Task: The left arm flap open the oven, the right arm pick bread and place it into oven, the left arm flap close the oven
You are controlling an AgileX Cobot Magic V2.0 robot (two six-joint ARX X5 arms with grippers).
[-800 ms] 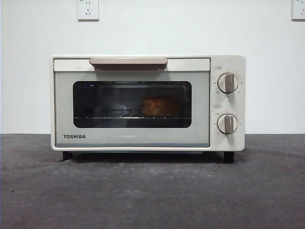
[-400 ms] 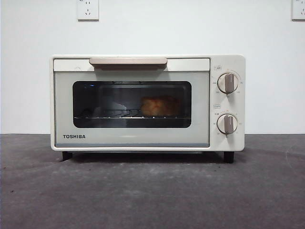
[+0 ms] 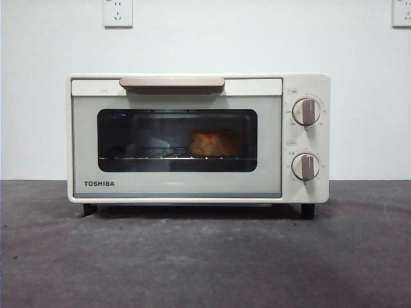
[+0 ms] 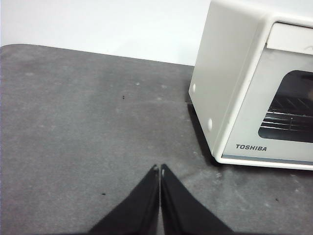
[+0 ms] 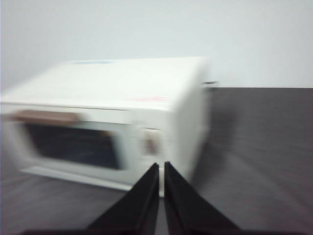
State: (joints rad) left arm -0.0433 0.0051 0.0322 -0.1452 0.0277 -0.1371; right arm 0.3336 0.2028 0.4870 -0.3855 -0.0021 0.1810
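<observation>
The oven (image 3: 198,138) stands shut with the bread (image 3: 215,143) on its rack; left hand (image 4: 160,169) and right hand (image 5: 161,166) are both closed and empty, clear of it, so the task looks done.

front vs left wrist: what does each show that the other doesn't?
Front only: the bread inside the shut oven, the handle, two knobs, wall sockets.
Left wrist only: the left end effector, jaws together, above the table, and the oven's side panel.
Both: the TOSHIBA logo, the window, the rack.
</observation>
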